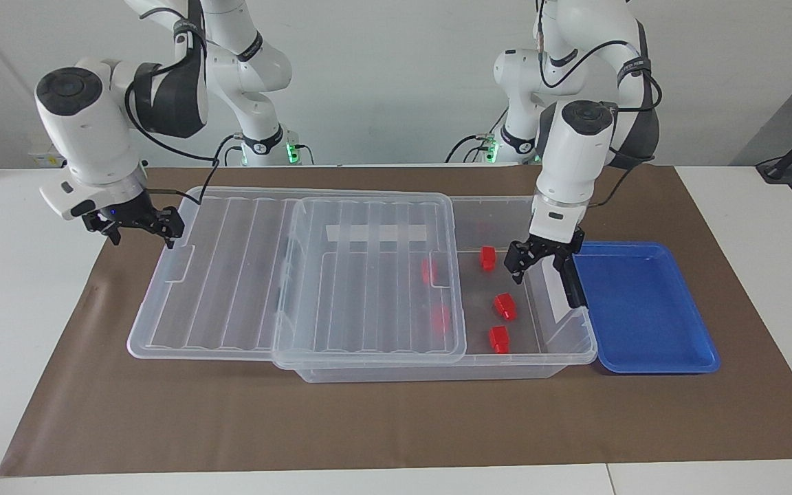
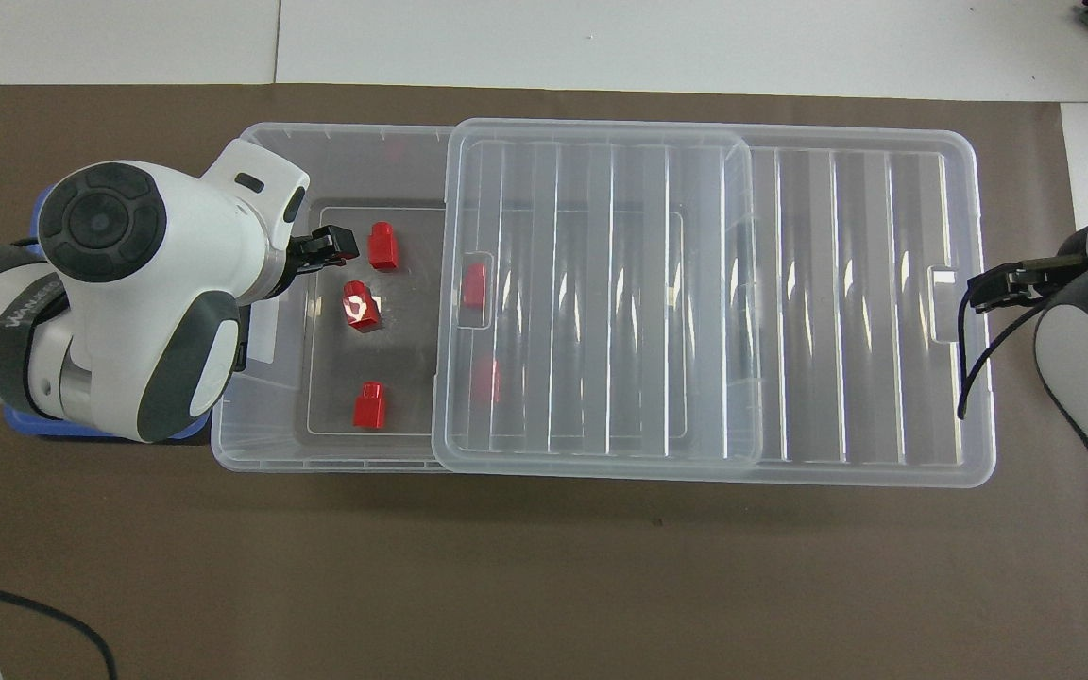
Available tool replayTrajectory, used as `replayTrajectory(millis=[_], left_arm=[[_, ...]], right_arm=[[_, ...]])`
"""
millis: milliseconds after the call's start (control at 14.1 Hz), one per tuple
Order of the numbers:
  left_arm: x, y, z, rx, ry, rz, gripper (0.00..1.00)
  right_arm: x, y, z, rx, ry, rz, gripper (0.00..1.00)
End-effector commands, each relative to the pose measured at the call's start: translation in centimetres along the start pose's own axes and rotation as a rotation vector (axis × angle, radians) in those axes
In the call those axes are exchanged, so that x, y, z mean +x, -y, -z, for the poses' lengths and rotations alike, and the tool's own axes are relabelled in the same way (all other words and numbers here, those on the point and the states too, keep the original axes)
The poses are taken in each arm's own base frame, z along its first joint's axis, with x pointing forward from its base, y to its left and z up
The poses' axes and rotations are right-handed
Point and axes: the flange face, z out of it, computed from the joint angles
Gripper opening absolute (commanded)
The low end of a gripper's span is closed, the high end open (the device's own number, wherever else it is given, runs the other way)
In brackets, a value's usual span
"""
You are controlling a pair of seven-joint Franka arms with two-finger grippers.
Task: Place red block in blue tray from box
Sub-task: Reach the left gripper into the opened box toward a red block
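- The red block (image 1: 487, 258) nearest the robots lay in the box (image 1: 578, 347), uncovered by the slid-back lid (image 1: 368, 275).
- I had the left gripper (image 1: 539, 262) over it, fingers spread, empty: reaching step.
- Next I'd need to descend, then clench.
- The blue tray (image 1: 643, 361) sat beside the box; the right gripper (image 1: 140, 228) was drawing back from the lid, released.

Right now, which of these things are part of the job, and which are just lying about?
Part of the job:
- small red plastic blocks in the clear plastic box
- shallow blue plastic tray
- left gripper, open over the box

Just lying about:
- ribbed clear lid, slid aside
- brown mat
- right gripper, moving away
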Motion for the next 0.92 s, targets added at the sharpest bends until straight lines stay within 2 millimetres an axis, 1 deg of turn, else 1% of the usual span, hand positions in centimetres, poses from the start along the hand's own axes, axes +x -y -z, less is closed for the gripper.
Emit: replayTrajectory(millis=[0, 71, 142, 213, 285, 356, 498, 569, 640, 711, 783, 854], left_arm=[[-2.0, -2.0, -3.0, 0.005, -0.011, 0.006, 1.0], [-2.4, -2.8, -4.5, 0.021, -0.013, -0.005, 1.0], [-3.4, -4.0, -5.5, 0.038, -0.01, -0.016, 1.0], [-3.8, -4.1, -6.4, 0.047, -0.01, -0.011, 1.0], [-3.9, -4.1, -6.8, 0.039, -0.018, -0.014, 1.0], [-4.1, -4.1, -7.3, 0.035, -0.022, -0.022, 1.0], [-4.2, -3.8, -7.9, 0.042, -0.018, -0.054, 1.0], [-4.1, -3.7, -8.6, 0.047, -0.012, -0.058, 1.0], [-3.9, -3.6, -8.9, 0.042, -0.017, -0.055, 1.0], [-4.0, -3.4, -9.7, 0.044, -0.013, -0.054, 1.0], [-4.0, -3.5, -10.1, 0.041, -0.012, -0.054, 1.0], [-3.9, -3.6, -10.2, 0.036, -0.018, -0.055, 1.0]], right_arm=[[-0.8, 0.5, 4.5, 0.066, 0.011, -0.091, 1.0], [-1.2, 0.9, 5.9, 0.107, 0.026, -0.117, 1.0], [-1.4, 1.2, 6.7, 0.122, 0.036, -0.133, 1.0], [-1.6, 1.6, 7.7, 0.124, 0.04, -0.128, 1.0], [-1.8, 2.3, 9.0, 0.126, 0.052, -0.112, 1.0], [-2.0, 2.7, 9.6, 0.147, 0.072, -0.108, 1.0], [-1.9, 2.7, 9.6, 0.143, 0.063, -0.113, 1.0], [-2.0, 2.7, 9.6, 0.145, 0.06, -0.114, 1.0], [-2.6, 2.6, 9.5, 0.146, 0.063, -0.11, 1.0], [-3.2, 2.6, 9.5, 0.141, 0.066, -0.113, 1.0], [-3.5, 2.5, 9.2, 0.141, 0.056, -0.114, 1.0], [-3.3, 2.2, 9.1, 0.141, 0.035, -0.113, 1.0]])
